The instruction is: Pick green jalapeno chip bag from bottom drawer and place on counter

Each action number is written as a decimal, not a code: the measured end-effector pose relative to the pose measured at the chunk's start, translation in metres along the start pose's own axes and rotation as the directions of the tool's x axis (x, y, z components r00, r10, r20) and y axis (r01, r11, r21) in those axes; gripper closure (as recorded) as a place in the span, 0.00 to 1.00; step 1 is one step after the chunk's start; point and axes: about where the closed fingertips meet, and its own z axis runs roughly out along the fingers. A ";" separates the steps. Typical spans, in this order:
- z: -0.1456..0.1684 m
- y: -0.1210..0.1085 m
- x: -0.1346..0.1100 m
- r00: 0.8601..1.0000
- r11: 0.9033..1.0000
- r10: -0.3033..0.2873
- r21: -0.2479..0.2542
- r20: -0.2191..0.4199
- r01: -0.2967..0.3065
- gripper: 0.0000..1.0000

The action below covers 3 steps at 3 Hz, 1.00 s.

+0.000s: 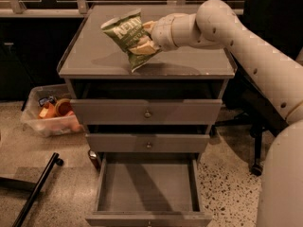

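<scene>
The green jalapeno chip bag point(129, 36) is olive-green with pale lettering. It hangs tilted over the grey counter point(94, 56), its lower corner close to or touching the surface. My gripper point(144, 40) comes in from the right on the cream arm and is opening at the bag's right side. The bottom drawer point(147, 189) is pulled open below and its grey box shows nothing inside.
Two knobbed grey drawers point(147, 112) sit shut above the open one. A clear plastic bin point(49, 115) with orange items stands on the floor at the left. A black bar point(38, 190) lies on the floor at lower left. A dark chair base point(255, 141) stands at the right.
</scene>
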 end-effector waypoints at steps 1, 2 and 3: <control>0.005 -0.006 0.002 0.998 0.999 0.041 0.012 -0.041 -0.041 0.35; 0.009 -0.012 0.005 0.995 0.997 0.068 0.040 -0.069 -0.066 0.11; 0.010 -0.016 0.007 0.992 0.994 0.084 0.072 -0.091 -0.078 0.00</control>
